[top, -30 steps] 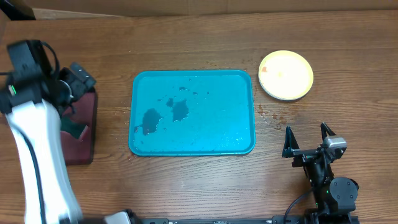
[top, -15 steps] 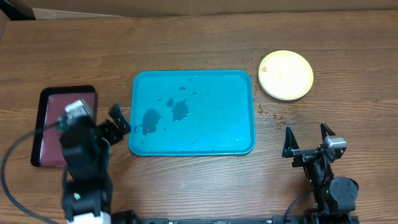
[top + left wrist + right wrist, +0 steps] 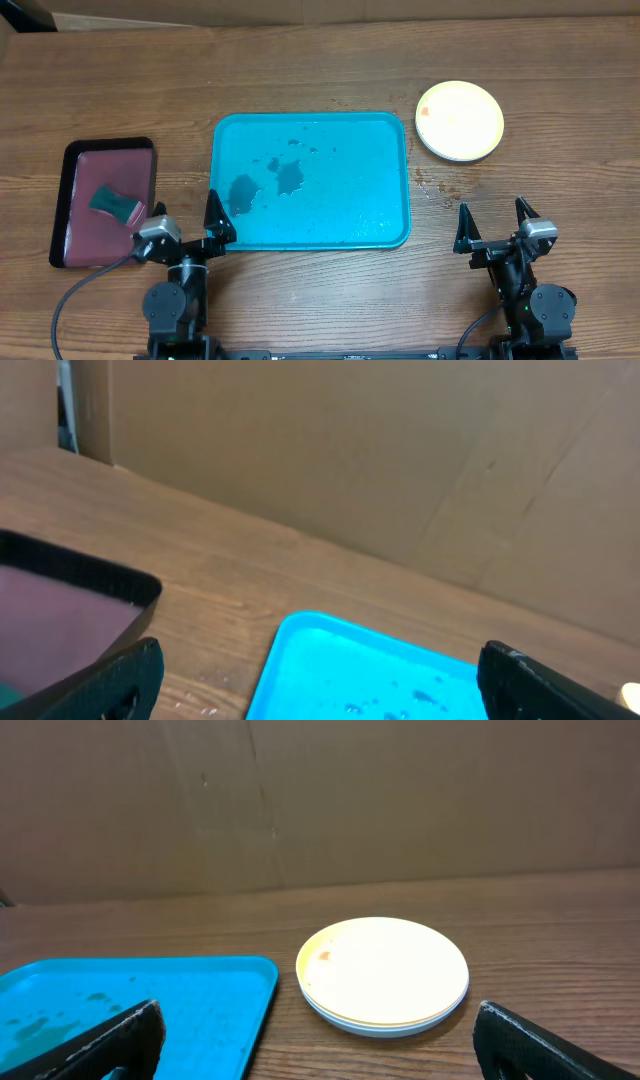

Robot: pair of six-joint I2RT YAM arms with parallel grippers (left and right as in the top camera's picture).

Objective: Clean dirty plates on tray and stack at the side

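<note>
The turquoise tray (image 3: pixel 310 180) lies mid-table with dark wet smears and no plates on it; it also shows in the left wrist view (image 3: pixel 370 670) and the right wrist view (image 3: pixel 130 1000). The plates (image 3: pixel 459 121) sit stacked to the tray's right, the yellow one on top with a small reddish spot (image 3: pixel 383 972). My left gripper (image 3: pixel 184 222) is open near the tray's front left corner, holding nothing. My right gripper (image 3: pixel 496 222) rests open at the front right, well short of the plates, also holding nothing.
A dark maroon tray (image 3: pixel 103 200) with a black rim lies at the left, with a green sponge (image 3: pixel 117 204) on it. Small spots mark the wood (image 3: pixel 430 185) between the turquoise tray and the stack. Cardboard walls stand behind the table.
My left arm has swung back from over the maroon tray to a spot by the turquoise tray's front left corner, leaving the sponge on the maroon tray. The right arm has not moved.
</note>
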